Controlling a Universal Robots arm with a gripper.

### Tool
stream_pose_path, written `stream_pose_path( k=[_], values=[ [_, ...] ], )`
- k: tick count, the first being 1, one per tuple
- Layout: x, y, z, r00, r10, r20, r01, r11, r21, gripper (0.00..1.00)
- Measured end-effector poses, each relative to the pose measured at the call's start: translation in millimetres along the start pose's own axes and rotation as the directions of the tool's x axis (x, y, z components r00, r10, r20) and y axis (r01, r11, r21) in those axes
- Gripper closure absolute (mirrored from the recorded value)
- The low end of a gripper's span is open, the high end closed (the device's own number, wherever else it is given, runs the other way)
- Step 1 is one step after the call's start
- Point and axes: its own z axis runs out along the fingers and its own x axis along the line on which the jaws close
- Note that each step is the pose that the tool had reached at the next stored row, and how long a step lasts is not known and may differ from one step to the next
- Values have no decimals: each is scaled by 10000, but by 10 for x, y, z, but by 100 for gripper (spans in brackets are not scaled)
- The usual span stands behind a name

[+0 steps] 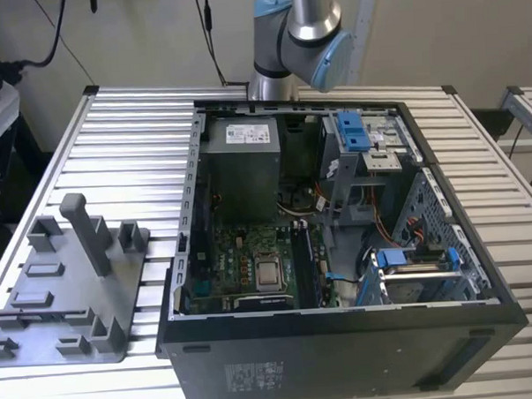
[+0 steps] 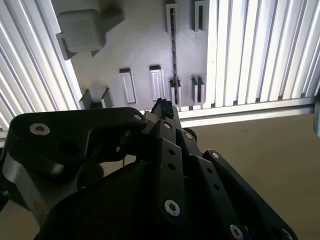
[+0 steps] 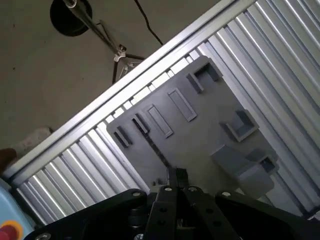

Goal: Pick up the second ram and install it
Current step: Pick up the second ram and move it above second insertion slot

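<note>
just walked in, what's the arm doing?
The arm's end effector hangs over the grey fixture tray near the edge of the slatted table, lined up with the second ram, which stands on edge in the tray's slots, not yet lifted. The open PC case sits to the exterior view's right of the tray.

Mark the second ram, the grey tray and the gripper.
second ram (image 2: 173, 55): second wrist view, on its thin dark edge, midway along.
grey tray (image 2: 135, 45): second wrist view, on a bare flat patch.
gripper (image 2: 163, 107): second wrist view, at its dark tip.
</note>
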Motion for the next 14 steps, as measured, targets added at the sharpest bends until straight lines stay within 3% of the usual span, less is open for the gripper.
stream_pose_path(
  k=[4,7,10,14],
  values=[
    [0,-1,11,9975,-701,-30,702,9975,16,89],
    [-1,-1,18,9923,-1236,-55,1236,9923,27,89],
    [-1,-1,27,9840,-1779,-81,1779,9840,37,89],
    [-1,-2,34,9687,-2481,-115,2482,9687,48,89]
  ],
)
